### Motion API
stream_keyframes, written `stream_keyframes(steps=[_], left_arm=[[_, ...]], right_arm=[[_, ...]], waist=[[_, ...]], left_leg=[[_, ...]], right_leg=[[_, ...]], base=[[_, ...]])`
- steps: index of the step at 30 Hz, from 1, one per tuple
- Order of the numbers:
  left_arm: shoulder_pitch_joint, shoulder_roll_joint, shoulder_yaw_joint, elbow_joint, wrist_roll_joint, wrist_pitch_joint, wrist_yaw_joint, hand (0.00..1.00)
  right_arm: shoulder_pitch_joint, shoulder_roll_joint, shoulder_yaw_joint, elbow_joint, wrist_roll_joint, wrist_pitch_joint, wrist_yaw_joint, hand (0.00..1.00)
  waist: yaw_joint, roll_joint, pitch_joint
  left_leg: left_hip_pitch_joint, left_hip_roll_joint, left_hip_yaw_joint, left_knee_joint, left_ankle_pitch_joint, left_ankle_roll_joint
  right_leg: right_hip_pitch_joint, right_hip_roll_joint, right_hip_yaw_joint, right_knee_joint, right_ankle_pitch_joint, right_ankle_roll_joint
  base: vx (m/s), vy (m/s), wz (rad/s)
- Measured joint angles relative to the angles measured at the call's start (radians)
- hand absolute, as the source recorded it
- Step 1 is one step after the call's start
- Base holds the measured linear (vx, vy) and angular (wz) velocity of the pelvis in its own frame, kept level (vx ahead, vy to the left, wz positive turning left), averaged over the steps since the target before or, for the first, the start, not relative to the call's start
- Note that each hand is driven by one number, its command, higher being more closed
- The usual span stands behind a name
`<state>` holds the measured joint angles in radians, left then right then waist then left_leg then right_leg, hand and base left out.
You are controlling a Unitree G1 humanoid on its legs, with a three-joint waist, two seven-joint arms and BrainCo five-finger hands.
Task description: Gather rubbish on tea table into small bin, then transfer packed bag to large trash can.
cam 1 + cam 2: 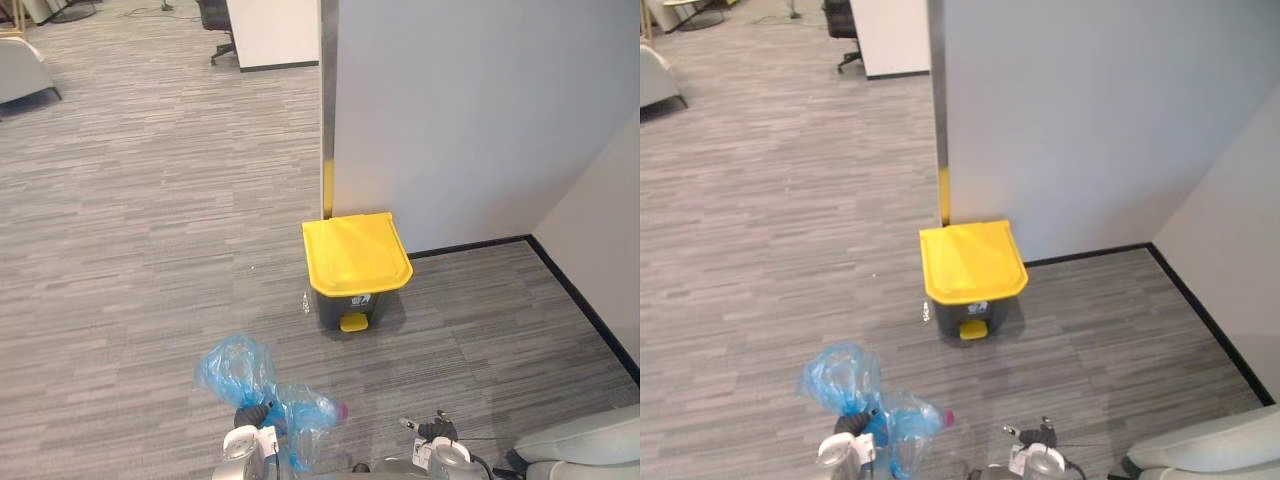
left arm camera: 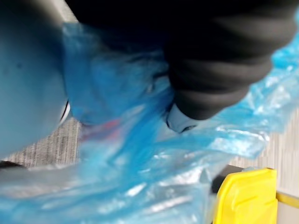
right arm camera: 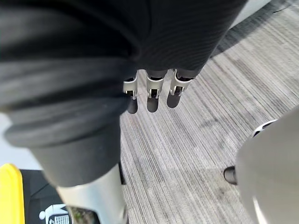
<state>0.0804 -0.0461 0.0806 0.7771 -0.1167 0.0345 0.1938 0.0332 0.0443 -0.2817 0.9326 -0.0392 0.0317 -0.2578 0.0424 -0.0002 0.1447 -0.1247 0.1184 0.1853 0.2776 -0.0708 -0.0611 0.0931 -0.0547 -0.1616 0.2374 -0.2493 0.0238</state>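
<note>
A crumpled blue plastic bag (image 1: 240, 368) with rubbish inside hangs low in front of me, above the grey carpet. My left hand (image 1: 254, 416) is shut on its gathered top, and in the left wrist view the blue bag (image 2: 140, 186) wraps round the hand's dark cover (image 2: 219, 70). A grey pedal trash can with a closed yellow lid (image 1: 355, 252) stands ahead against the grey partition, a short way beyond the bag. My right hand (image 1: 436, 431) hangs low on the right, holding nothing. Its fingers (image 3: 152, 91) point loosely down at the carpet.
A grey partition wall (image 1: 470, 110) rises behind the can and meets a white wall (image 1: 600, 230) at a corner on the right. A pale seat edge (image 1: 590, 440) shows at bottom right. A small clear object (image 1: 305, 300) lies left of the can. Open carpet stretches left.
</note>
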Motion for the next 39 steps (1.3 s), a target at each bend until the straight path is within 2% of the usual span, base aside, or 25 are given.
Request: stream_keyframes(steps=[2, 4, 5, 6, 7, 9, 10, 12, 13, 14, 15, 16, 18, 19, 20, 23, 24, 25, 27, 28, 29, 30, 33, 39], left_arm=[[-0.013, 0.006, -0.002, 0.015, 0.0, 0.001, 0.0, 1.0], [-0.007, 0.002, -0.02, 0.021, 0.0, 0.001, 0.001, 1.0], [-0.002, 0.009, -0.038, 0.02, -0.001, 0.001, 0.001, 1.0], [-0.005, 0.017, -0.048, 0.02, -0.001, 0.001, 0.002, 1.0], [-0.003, 0.027, -0.051, 0.021, -0.001, 0.002, 0.004, 1.0], [0.002, 0.034, -0.051, 0.022, 0.0, 0.002, 0.005, 1.0], [0.002, 0.034, -0.05, 0.022, 0.0, 0.002, 0.006, 1.0], [0.002, 0.032, -0.048, 0.024, 0.0, 0.002, 0.018, 1.0], [0.003, 0.032, -0.039, 0.027, 0.0, 0.001, 0.019, 1.0], [0.004, 0.035, -0.027, 0.034, 0.0, -0.001, 0.02, 1.0], [0.004, 0.039, -0.019, 0.053, 0.0, -0.001, 0.019, 1.0], [-0.012, 0.024, -0.016, 0.074, 0.001, 0.001, 0.02, 1.0], [-0.011, 0.0, -0.012, 0.075, 0.009, -0.001, 0.02, 1.0], [-0.011, -0.005, -0.012, 0.077, 0.009, -0.001, 0.019, 1.0], [-0.011, -0.005, -0.019, 0.079, 0.011, 0.0, 0.016, 1.0], [-0.025, -0.005, -0.021, 0.076, 0.015, 0.0, 0.016, 1.0], [-0.025, -0.005, -0.021, 0.074, 0.015, 0.0, 0.015, 1.0], [-0.021, -0.005, -0.021, 0.069, 0.015, 0.0, 0.014, 1.0], [-0.024, -0.004, -0.02, 0.056, 0.016, 0.0, 0.011, 1.0], [-0.026, -0.004, -0.02, 0.056, 0.016, 0.0, 0.01, 1.0], [-0.027, -0.008, -0.022, 0.058, 0.018, 0.0, 0.001, 1.0], [-0.027, -0.008, -0.023, 0.059, 0.019, 0.0, -0.001, 1.0], [-0.026, 0.005, -0.031, 0.081, 0.028, 0.001, 0.0, 1.0], [-0.027, 0.03, -0.04, 0.116, 0.049, 0.001, 0.0, 1.0]], right_arm=[[0.005, 0.012, 0.0, 0.0, -0.001, 0.0, 0.0, 0.0], [0.006, 0.019, 0.009, -0.014, -0.002, -0.001, 0.002, 0.0], [0.007, 0.015, 0.01, -0.021, -0.002, -0.005, 0.002, 0.0], [0.006, 0.017, 0.011, -0.027, -0.002, -0.006, 0.002, 0.0], [0.009, 0.019, 0.011, -0.037, -0.002, -0.005, 0.002, 0.0], [0.014, 0.019, 0.011, -0.045, -0.002, -0.006, 0.002, 0.0], [0.014, 0.019, 0.01, -0.046, -0.003, -0.006, 0.002, 0.0], [0.004, 0.016, 0.01, -0.044, -0.005, -0.006, 0.002, 0.0], [0.002, 0.014, 0.01, -0.043, -0.005, -0.006, 0.003, 0.0], [0.003, 0.017, 0.01, -0.038, -0.005, -0.006, 0.002, 0.0], [0.003, 0.022, 0.008, -0.018, -0.001, -0.006, 0.006, 0.0], [-0.014, -0.003, -0.01, 0.0, -0.004, -0.005, 0.002, 0.0], [-0.014, -0.015, -0.028, 0.01, -0.005, -0.003, 0.001, 0.0], [-0.015, -0.017, -0.029, 0.009, -0.004, -0.006, 0.001, 0.0], [-0.016, -0.017, -0.029, 0.007, -0.004, -0.006, 0.001, 0.0], [-0.008, -0.016, -0.028, 0.023, -0.002, -0.006, 0.0, 0.0], [-0.004, -0.015, -0.026, 0.025, -0.002, -0.005, 0.0, 0.0], [0.0, -0.015, -0.023, 0.025, -0.001, -0.005, 0.0, 0.0], [0.003, -0.016, -0.027, 0.024, -0.001, -0.005, 0.0, 0.0], [0.002, -0.017, -0.029, 0.024, -0.001, -0.004, 0.0, 0.0], [0.003, -0.018, -0.029, 0.024, -0.001, -0.004, 0.0, 0.0], [0.004, -0.018, -0.028, 0.025, 0.0, -0.003, 0.001, 0.0], [0.007, -0.004, -0.027, 0.026, -0.001, -0.003, 0.002, 0.0], [0.007, -0.006, -0.03, 0.028, -0.001, -0.003, 0.002, 0.0]], waist=[[0.001, -0.018, -0.007], [0.006, -0.017, -0.006], [0.002, -0.02, -0.008], [-0.004, -0.017, -0.004], [-0.005, -0.024, -0.004], [-0.007, -0.027, -0.004], [-0.011, -0.028, -0.004], [-0.02, -0.023, -0.002], [-0.021, -0.016, -0.004], [-0.022, -0.02, -0.01], [-0.028, -0.047, -0.012], [-0.029, -0.006, -0.013], [-0.026, 0.028, -0.025], [-0.027, 0.035, -0.021], [-0.032, 0.037, -0.021], [-0.031, 0.014, -0.008], [-0.026, 0.005, -0.004], [-0.016, 0.004, -0.006], [-0.013, 0.005, -0.01], [-0.012, 0.008, -0.012], [-0.013, 0.02, -0.022], [-0.008, 0.009, -0.029], [-0.004, -0.009, -0.037], [-0.005, -0.003, -0.04]], left_leg=[[0.031, -0.029, 0.027, -0.024, -0.019, 0.015], [0.084, -0.05, 0.061, -0.048, -0.064, 0.03], [0.101, -0.062, 0.065, -0.053, -0.086, 0.035], [0.13, -0.068, 0.061, -0.053, -0.105, 0.035], [0.163, -0.069, 0.048, -0.053, -0.119, 0.044], [0.197, -0.067, 0.029, -0.056, -0.128, 0.039], [0.214, -0.066, 0.016, -0.063, -0.13, 0.041], [0.247, -0.055, -0.014, -0.091, -0.131, 0.04], [0.259, -0.04, -0.026, -0.105, -0.133, 0.028], [0.263, -0.037, -0.037, -0.108, -0.141, 0.01], [0.275, -0.054, -0.06, -0.112, -0.158, -0.018], [0.282, -0.017, -0.067, -0.116, -0.159, -0.028], [0.282, 0.012, -0.061, -0.118, -0.158, -0.031], [0.282, 0.022, -0.062, -0.114, -0.153, -0.037], [0.28, 0.033, -0.063, -0.093, -0.151, -0.041], [0.188, 0.056, -0.069, 0.148, -0.144, -0.053], [0.148, 0.071, -0.063, 0.247, -0.141, -0.066], [0.137, 0.082, -0.049, 0.273, -0.158, -0.058], [0.125, 0.083, -0.015, 0.179, -0.188, -0.038], [0.127, 0.081, -0.002, 0.116, -0.178, -0.028], [0.136, 0.064, -0.006, 0.03, -0.158, -0.033], [0.159, 0.053, -0.002, -0.008, -0.153, -0.038], [0.174, 0.004, 0.025, -0.043, -0.144, -0.023], [0.217, -0.044, 0.055, -0.122, -0.121, 0.009]], right_leg=[[0.0, -0.038, 0.011, 0.027, -0.012, 0.02], [-0.073, -0.075, 0.035, 0.23, -0.018, 0.036], [-0.135, -0.097, 0.042, 0.374, 0.001, 0.062], [-0.204, -0.12, 0.051, 0.525, 0.051, 0.067], [-0.248, -0.124, 0.061, 0.636, 0.051, 0.067], [-0.279, -0.129, 0.05, 0.672, 0.018, 0.066], [-0.293, -0.134, 0.034, 0.646, -0.009, 0.062], [-0.313, -0.121, 0.005, 0.524, -0.022, 0.053], [-0.318, -0.091, 0.004, 0.417, -0.013, 0.045], [-0.301, -0.062, 0.016, 0.274, 0.042, 0.026], [-0.286, -0.065, 0.026, 0.18, 0.116, -0.005], [-0.262, -0.041, -0.001, 0.173, 0.11, -0.014], [-0.243, -0.01, -0.018, 0.126, 0.104, -0.02], [-0.229, -0.001, -0.026, 0.111, 0.101, -0.025], [-0.209, 0.008, -0.039, 0.095, 0.095, -0.033], [-0.117, 0.007, -0.076, 0.027, 0.095, -0.036], [-0.088, 0.005, -0.081, 0.005, 0.098, -0.04], [-0.075, 0.005, -0.079, -0.008, 0.099, -0.04], [-0.071, -0.001, -0.079, -0.019, 0.103, -0.034], [-0.072, -0.003, -0.079, -0.022, 0.106, -0.029], [-0.076, 0.002, -0.073, -0.032, 0.116, -0.011], [-0.075, 0.001, -0.053, -0.055, 0.128, 0.007], [-0.067, -0.036, -0.021, -0.109, 0.164, 0.042], [-0.046, -0.066, 0.01, -0.174, 0.209, 0.064]], base=[[0.2, 0.156, -0.21], [0.18, 0.196, -0.46], [0.11, 0.163, -0.11], [0.28, 0.221, 0.11], [0.26, 0.104, 0.24], [0.23, 0.035, 0.39], [0.27, -0.051, 0.62], [0.3, -0.107, 0.52], [0.31, -0.165, 0.38], [0.38, -0.213, 0.43], [0.36, -0.214, 0.44], [0.29, -0.181, 0.31], [0.28, -0.163, 0.06], [0.31, -0.181, 0.06], [0.23, -0.154, 0.24], [0.15, -0.098, 0.37], [0.11, -0.005, 0.17], [0.1, 0.026, 0.02], [0.08, 0.096, 0.0], [0.07, 0.16, 0.01], [0.07, 0.148, -0.1], [0.06, 0.153, -0.18], [0.02, 0.185, -0.22], [-0.01, 0.11, -0.14]])
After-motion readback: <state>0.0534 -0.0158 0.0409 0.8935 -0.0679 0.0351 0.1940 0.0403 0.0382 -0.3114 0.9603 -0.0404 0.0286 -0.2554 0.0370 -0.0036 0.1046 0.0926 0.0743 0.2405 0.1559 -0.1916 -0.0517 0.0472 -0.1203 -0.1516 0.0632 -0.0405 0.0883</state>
